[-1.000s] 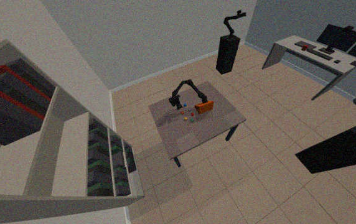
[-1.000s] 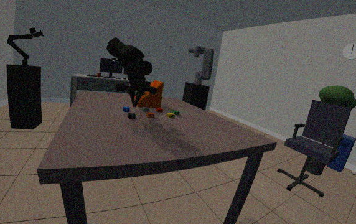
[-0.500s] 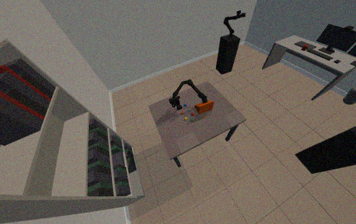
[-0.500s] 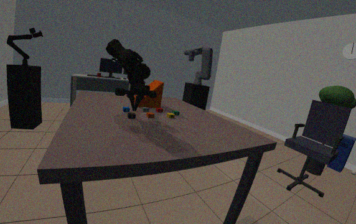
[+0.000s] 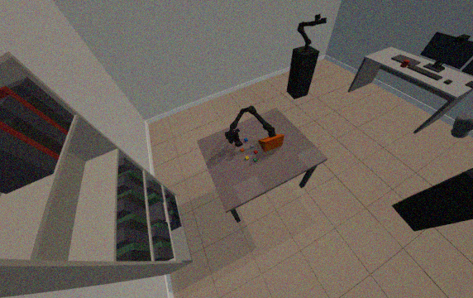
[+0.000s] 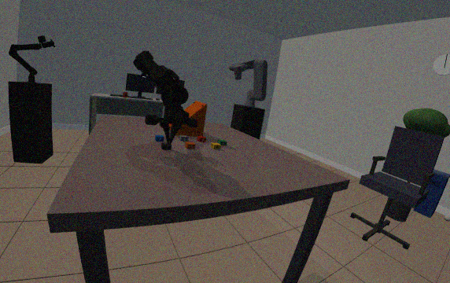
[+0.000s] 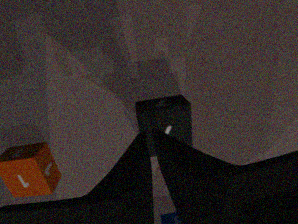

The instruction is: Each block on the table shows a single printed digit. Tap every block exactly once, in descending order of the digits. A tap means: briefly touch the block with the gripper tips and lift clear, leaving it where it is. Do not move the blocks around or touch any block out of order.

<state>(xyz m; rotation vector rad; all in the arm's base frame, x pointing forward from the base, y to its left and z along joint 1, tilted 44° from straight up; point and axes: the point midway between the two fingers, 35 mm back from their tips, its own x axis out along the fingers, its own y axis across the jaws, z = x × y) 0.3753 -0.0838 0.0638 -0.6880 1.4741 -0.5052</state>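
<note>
My gripper is shut and empty, its tips at the black block, covering most of its digit in the wrist view. Whether they touch is unclear. An orange block sits beside it, its digit partly readable, perhaps a 1. A blue block, a grey block, a red block, a yellow block and a green block stand around; their digits are unreadable.
An orange wedge-shaped object stands on the table behind the blocks, near the arm's base. The arm casts a shadow over the table. Shelves, a desk and a chair stand away from the table.
</note>
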